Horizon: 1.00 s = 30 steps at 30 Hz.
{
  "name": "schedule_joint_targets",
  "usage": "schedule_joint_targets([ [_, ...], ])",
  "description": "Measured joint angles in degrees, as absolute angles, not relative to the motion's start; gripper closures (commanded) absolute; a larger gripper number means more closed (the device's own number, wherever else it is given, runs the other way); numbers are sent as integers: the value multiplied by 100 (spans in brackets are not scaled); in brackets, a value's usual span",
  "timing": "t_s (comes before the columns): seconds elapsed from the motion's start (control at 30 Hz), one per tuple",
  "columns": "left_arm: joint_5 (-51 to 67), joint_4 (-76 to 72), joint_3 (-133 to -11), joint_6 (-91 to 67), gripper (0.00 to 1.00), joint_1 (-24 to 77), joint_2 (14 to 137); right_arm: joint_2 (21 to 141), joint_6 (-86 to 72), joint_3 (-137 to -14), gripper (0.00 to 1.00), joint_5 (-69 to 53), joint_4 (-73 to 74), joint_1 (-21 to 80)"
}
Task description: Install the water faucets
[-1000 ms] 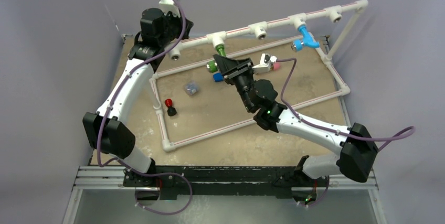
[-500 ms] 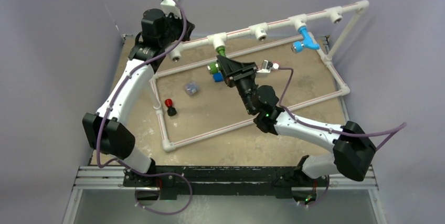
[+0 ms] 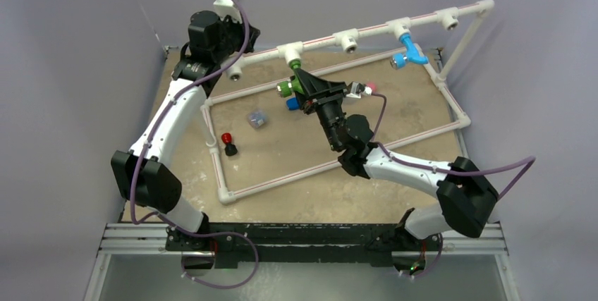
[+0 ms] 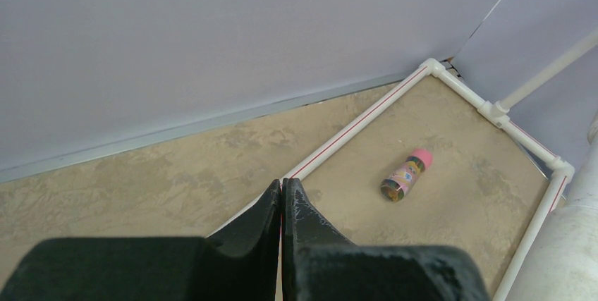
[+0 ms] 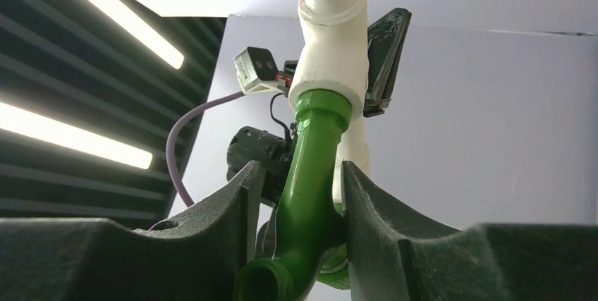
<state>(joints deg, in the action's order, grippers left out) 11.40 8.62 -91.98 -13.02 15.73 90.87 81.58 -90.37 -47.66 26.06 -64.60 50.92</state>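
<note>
**Figure: two arms working over a sandy surface (image 3: 317,199).** Toward the near edge, a white pipe frame (image 3: 282,177) is lying flat and enclosing most of the middle. Inside its left part, a small black piece with a red top (image 3: 228,144) is sitting upright. A little farther back, a small clear-bluish item (image 3: 257,118) is resting, too small to identify.

Past the centre, the right pincer (image 3: 295,84) is reaching to the green faucet (image 3: 286,89). In the wrist view, the right pincer (image 5: 302,174) is standing partly open around the green faucet (image 5: 314,132). One finger (image 5: 381,223) is lying against the green body, while a narrow gap is showing at the other. The faucet's upper end is sitting in the downward socket of a white T-fitting (image 5: 331,68).

Just beside the pincer, a blue piece (image 3: 293,103) is lying on the surface. A pink-capped cylinder (image 4: 405,175) is lying on its side inside the frame, to the pincer's right.

Along the far edge, a raised pipe rail (image 3: 374,29) is carrying several T-fittings. The light blue faucet (image 3: 410,52) is hanging from one of them toward the far right corner, its spout bending leftward. At the far left corner, the left pincer (image 3: 247,33) is hovering by the rail's end. Its fingers (image 4: 303,216) are pressed together, gripping nothing.
</note>
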Motion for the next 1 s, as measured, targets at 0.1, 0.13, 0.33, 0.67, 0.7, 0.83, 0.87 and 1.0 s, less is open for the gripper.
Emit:
schedule_joint_targets([
  [0.1,1140,862,-9201,-1302,100,1573,9091,8108,-8921,-4766,100,2600,-6414,5092],
  [0.13,1142,864,-9201,-1299,100,1573,9091,8077,-8860,-4766,100,2598,-6370,5092],
  [0.33,1138,864,-9201,-1302,100,1577,9091,7896,-8412,-4842,94,2593,-5977,5076],
  [0.67,1129,899,-9205,-1302,100,1590,9091,7588,-7531,-4877,48,2550,-5435,5070],
  [0.7,1127,884,-9216,-1302,100,1588,9105,7531,-7404,-4877,45,2550,-5374,5072],
  [0.83,1109,895,-9275,-1341,100,1577,9157,7279,-6812,-4897,31,2543,-5157,5072],
  [0.87,1109,913,-9288,-1356,100,1577,9166,7231,-6663,-4919,28,2541,-5096,5072],
  [1.0,1059,1057,-9430,-1404,99,1577,9262,7061,-5876,-5092,21,2530,-4696,5072],
])
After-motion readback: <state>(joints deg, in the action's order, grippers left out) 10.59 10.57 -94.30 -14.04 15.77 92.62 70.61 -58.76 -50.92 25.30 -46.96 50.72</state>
